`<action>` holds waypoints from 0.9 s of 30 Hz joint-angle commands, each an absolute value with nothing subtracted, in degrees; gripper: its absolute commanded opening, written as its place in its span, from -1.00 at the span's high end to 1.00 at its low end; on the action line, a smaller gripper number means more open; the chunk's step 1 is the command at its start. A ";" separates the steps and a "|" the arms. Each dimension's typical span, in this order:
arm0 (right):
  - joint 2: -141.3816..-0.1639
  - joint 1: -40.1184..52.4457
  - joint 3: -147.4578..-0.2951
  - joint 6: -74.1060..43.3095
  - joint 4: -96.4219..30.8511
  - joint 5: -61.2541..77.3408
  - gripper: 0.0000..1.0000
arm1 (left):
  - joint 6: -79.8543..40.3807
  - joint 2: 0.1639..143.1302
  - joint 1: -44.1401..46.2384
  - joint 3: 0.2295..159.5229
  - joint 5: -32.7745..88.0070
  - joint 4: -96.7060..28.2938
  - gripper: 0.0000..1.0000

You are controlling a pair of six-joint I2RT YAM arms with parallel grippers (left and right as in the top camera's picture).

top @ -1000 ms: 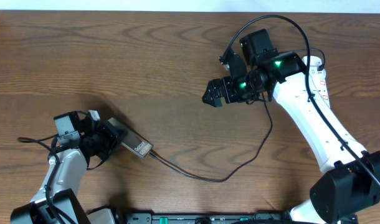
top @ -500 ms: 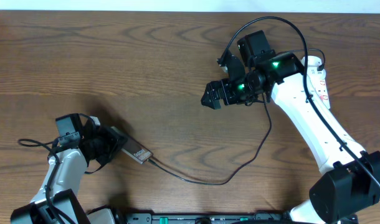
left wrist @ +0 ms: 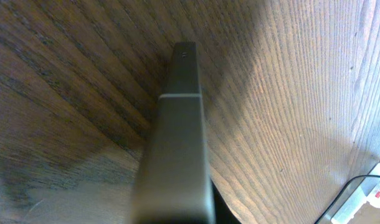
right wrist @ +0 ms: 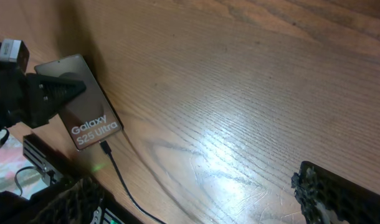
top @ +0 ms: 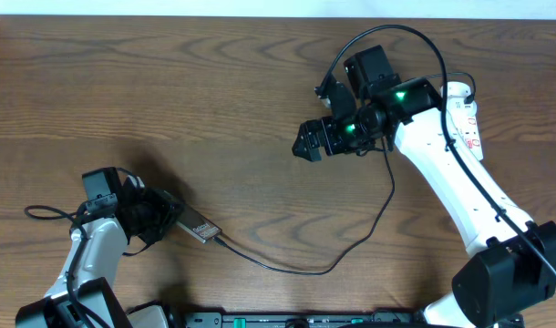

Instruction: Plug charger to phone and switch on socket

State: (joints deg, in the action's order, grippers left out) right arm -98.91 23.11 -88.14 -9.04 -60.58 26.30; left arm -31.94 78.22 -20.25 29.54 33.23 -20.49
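Left pincer clenched on phone, charger attached; right pincer spread wide, empty.

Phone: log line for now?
left gripper: shut on flat dark phone | thin black charger cable: tip at phone's edge | right gripper: open, empty

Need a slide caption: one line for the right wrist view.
Left gripper clamps the phone, charger plugged into its lower edge, framed by the open right gripper.

Plenty of bare brown wooden tabletop across the top and centre — free passage. Lower middle, the thin black charger cable loops over the wood from the dark flat phone — and the white robot arm crowds the white power strip.
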 commanded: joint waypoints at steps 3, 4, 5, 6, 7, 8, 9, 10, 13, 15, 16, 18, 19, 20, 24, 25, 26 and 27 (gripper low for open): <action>-97.91 23.73 -89.25 -9.80 -60.69 25.80 -0.99 | -32.21 78.13 -20.45 30.00 29.50 -21.19 0.74; -97.91 23.73 -89.25 -9.80 -60.69 25.80 -0.99 | -32.21 78.13 -20.45 30.00 29.52 -21.19 0.70; -97.91 23.73 -89.25 -9.80 -60.66 25.80 -0.99 | -32.21 78.13 -20.45 30.00 29.50 -21.21 0.66; -97.91 23.73 -89.25 -9.80 -60.69 25.80 -0.99 | -32.21 78.13 -20.45 30.00 29.52 -21.23 0.57; -97.91 23.73 -89.25 -9.80 -60.69 25.80 -0.98 | -32.21 78.13 -20.45 30.00 29.50 -21.41 0.53; -97.91 23.73 -89.25 -9.80 -60.66 25.80 -0.99 | -32.21 78.13 -20.45 30.00 29.50 -21.65 0.52; -97.91 23.73 -89.25 -9.80 -60.66 25.80 -0.98 | -32.18 78.13 -20.45 30.00 29.50 -21.85 0.51; -97.91 23.73 -89.25 -9.80 -60.69 25.80 -0.98 | -32.18 78.13 -20.45 30.00 29.50 -21.91 0.50; -97.91 23.73 -89.25 -9.80 -60.69 25.80 -0.99 | -32.16 78.13 -20.45 30.00 29.50 -22.06 0.49; -97.91 23.73 -89.25 -9.80 -60.69 25.80 -0.98 | -32.18 78.13 -20.45 30.00 29.50 -22.26 0.46; -97.91 23.73 -89.25 -9.80 -60.69 25.80 -0.99 | -32.16 78.13 -20.45 30.00 29.47 -22.50 0.42; -97.91 23.73 -89.25 -9.80 -60.69 25.80 -0.99 | -32.18 78.13 -20.45 30.00 29.39 -23.20 0.40; -97.91 23.73 -89.25 -9.80 -60.69 25.80 -0.98 | -32.18 78.13 -20.45 30.00 29.23 -23.59 0.38; -97.91 23.73 -89.25 -9.80 -60.66 25.80 -0.98 | -32.18 78.13 -20.45 30.00 29.04 -24.03 0.38; -97.91 23.73 -89.25 -9.80 -60.69 25.80 -0.99 | -32.16 78.13 -20.45 30.00 28.84 -24.69 0.37; -97.91 23.73 -89.25 -9.80 -60.69 25.80 -0.99 | -32.16 78.13 -20.45 30.00 28.84 -24.88 0.37; -97.91 23.73 -89.25 -9.80 -60.69 25.80 -0.98 | -32.18 78.13 -20.45 30.00 28.84 -25.08 0.36; -97.91 23.73 -89.25 -9.80 -60.71 25.80 -0.98 | -32.21 78.13 -20.45 30.00 28.84 -25.26 0.31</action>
State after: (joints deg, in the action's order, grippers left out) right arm -98.91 23.38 -88.14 -9.04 -60.58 25.87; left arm -32.62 78.22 -20.25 29.54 30.06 -24.12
